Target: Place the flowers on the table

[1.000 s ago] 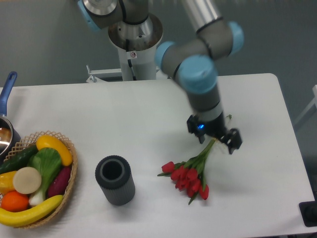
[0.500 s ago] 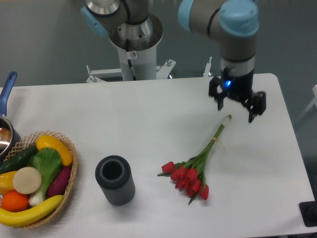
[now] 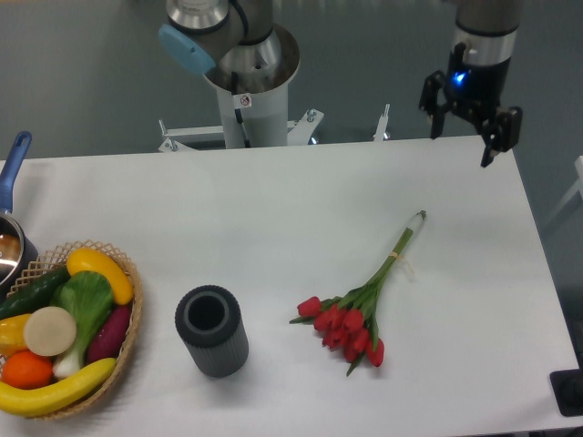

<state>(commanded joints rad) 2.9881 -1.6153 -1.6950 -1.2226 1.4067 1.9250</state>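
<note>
Change: the gripper (image 3: 468,127) has been lifted and carried up and back from the stem end of the flowers (image 3: 357,303), where it stood a second ago; it is now seen well above the far right edge of the table (image 3: 273,209)
Gripper state: the jaws are spread apart and nothing is held between them
Flowers: left lying flat on the table, well below and to the left of the gripper; the red heads are pointed away from it, the stem tips toward it; no shift is seen since release
Meaning for the task: the bunch is judged to be placed, and only the withdrawal of the arm appears to remain
Wicker basket (image 3: 118,364): set far to the left of the gripper at the near table edge; filled with a banana, an orange, a cucumber, a yellow pepper, a green leafy piece, a purple piece and a pale round slice
Dark cylinder (image 3: 210,330): stood upright between basket and flowers, open at the top; nothing is seen inside it
Pot (image 3: 11,238): partly cut off at the left edge, blue handle raised; its contents cannot be made out
</note>
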